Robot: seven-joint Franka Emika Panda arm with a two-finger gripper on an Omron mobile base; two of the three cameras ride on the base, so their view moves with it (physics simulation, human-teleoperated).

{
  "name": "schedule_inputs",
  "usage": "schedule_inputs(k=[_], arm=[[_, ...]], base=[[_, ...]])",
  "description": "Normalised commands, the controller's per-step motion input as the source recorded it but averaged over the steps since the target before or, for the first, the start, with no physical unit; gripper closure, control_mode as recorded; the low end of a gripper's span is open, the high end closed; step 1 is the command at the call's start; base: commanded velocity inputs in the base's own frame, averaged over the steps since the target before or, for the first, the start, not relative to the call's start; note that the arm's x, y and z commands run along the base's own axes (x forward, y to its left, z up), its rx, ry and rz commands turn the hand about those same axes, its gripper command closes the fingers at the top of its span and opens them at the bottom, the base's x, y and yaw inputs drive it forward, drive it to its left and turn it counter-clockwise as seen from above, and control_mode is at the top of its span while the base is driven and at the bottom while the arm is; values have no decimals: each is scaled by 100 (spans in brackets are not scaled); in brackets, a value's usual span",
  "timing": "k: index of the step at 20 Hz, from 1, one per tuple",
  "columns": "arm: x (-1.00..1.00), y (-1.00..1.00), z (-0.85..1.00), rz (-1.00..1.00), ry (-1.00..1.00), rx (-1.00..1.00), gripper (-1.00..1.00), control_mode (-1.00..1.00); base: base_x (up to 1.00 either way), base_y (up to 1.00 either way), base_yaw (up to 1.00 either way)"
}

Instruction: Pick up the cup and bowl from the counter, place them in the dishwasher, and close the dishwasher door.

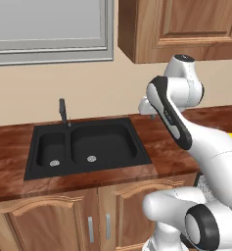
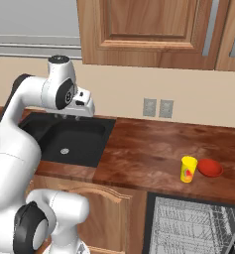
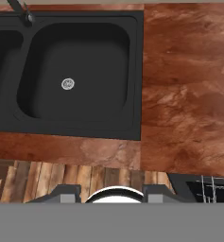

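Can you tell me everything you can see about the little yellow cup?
The cup is small, bright yellow and looks like smooth plastic, with a reddish mark on its side. It stands upright with its open mouth up, on the reddish-brown counter near the front edge, just left of the red bowl and close beside it. Below it is the open dishwasher with its wire rack. Nothing is holding the cup.

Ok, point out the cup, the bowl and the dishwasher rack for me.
cup (image 2: 189,169), right base view, middle of its yellow side.
bowl (image 2: 210,167), right base view, red inside.
dishwasher rack (image 2: 188,225), right base view, grey-white wires.
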Motion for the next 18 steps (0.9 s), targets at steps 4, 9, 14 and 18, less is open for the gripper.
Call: schedule_inputs(k=[4, 9, 14, 18], arm=[[-10, 0, 0, 0, 0, 0, -100, -100], [-42, 0, -3, 0, 0, 0, -100, -100], [-48, 0, -15, 1, -2, -1, -100, -100], [-35, -6, -21, 1, -2, -4, -100, -100]], base=[[0, 0, 0], [0, 0, 0], [0, 0, 0], [0, 0, 0]])
